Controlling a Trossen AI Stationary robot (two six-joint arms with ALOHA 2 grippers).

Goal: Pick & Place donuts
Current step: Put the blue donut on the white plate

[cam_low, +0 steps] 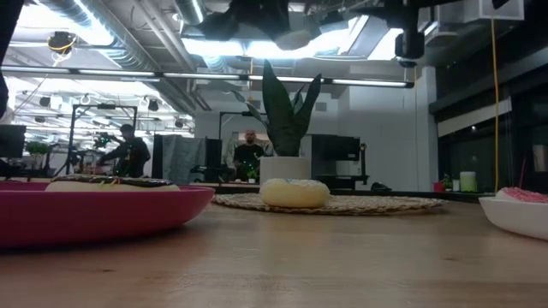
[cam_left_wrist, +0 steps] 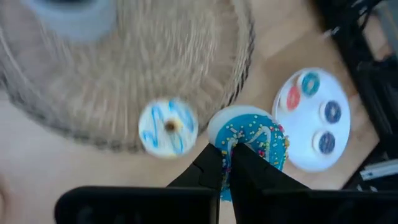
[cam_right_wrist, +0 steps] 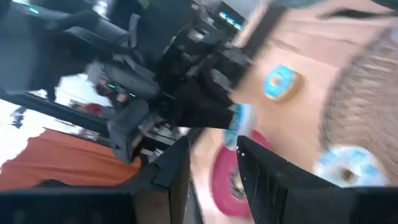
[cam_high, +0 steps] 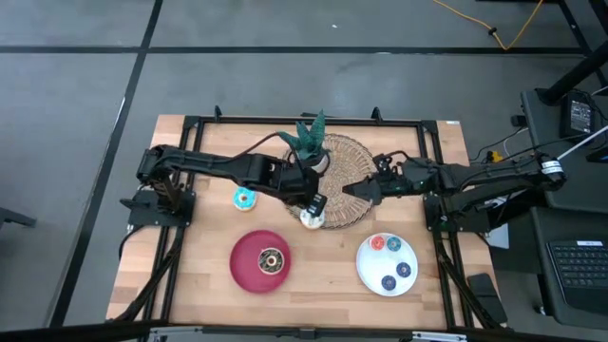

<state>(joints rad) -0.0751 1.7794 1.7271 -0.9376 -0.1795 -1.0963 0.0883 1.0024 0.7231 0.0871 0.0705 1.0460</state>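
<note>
- The left gripper hangs above the near edge of a woven mat at the middle of the table. Its fingers are almost closed, pinching the rim of a blue sprinkled donut held in the air.
- The right gripper hovers over the mat just beside the left one. Its fingers are spread apart and hold nothing.
- A white donut lies on the mat's edge, directly under the held one.
- A light-blue donut sits on the bare table near the left arm.
- A brown donut rests on a red plate.
- Four small donuts lie on a white plate.
- A potted plant stands at the back of the mat.
- Risk: the grip is only on the rim, so a quick swing could let the donut slip and fall onto the white donut or roll off the mat.
- Risk: the two grippers are close, so a careless move toward either plate could knock them together.
- Risk: a low pass could clip the white donut.
- No brand, label or readable writing is visible.
</note>
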